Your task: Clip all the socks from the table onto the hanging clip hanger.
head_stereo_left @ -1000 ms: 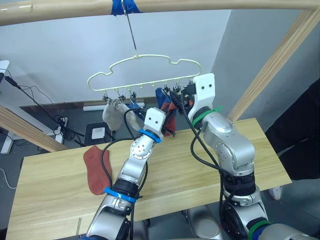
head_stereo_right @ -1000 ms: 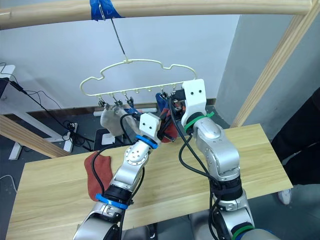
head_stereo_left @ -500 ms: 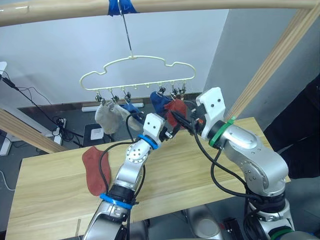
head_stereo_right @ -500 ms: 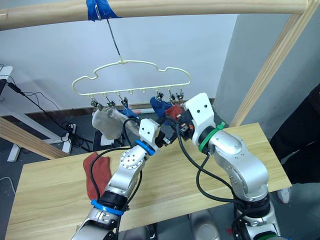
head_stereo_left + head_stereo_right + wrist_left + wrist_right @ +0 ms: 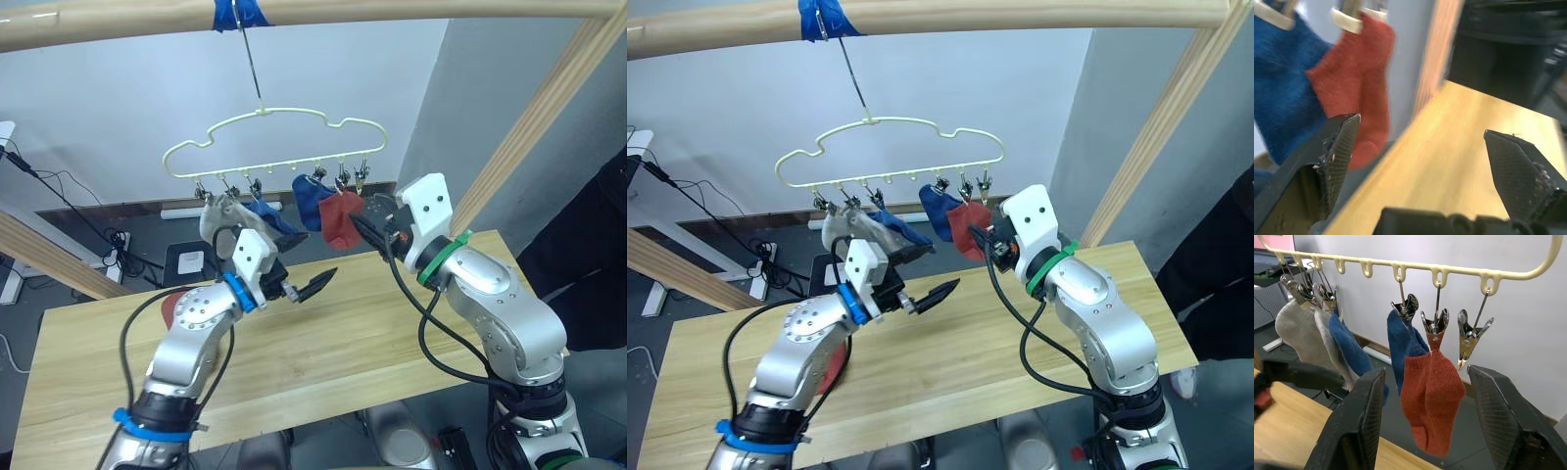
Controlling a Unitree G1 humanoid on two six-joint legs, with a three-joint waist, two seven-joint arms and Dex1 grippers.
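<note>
Socks hang clipped on the clip hanger point(image 5: 1400, 268): grey, blue, and a rust-red sock point(image 5: 1431, 396) beside one bare clip point(image 5: 1469, 340). Both grippers point(image 5: 299, 286) point(image 5: 1425, 431) are open, empty. Another rust-red sock point(image 5: 172, 304) lies on the table point(image 5: 392, 323).

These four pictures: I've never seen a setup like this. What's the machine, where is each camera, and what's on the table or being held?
It is a two-armed humanoid robot. The two wide pictures come from cameras on its head, looking down over its arms; the two close ones come from a camera on each wrist, looking along that arm's black fingers.

A cream clip hanger hangs from a wooden pole. Clipped to it are two grey socks, two blue socks and a red sock; the end clip is empty.

A second red sock lies on the wooden table, mostly hidden behind the left arm.

The left gripper and right gripper are both open and hold nothing.
</note>
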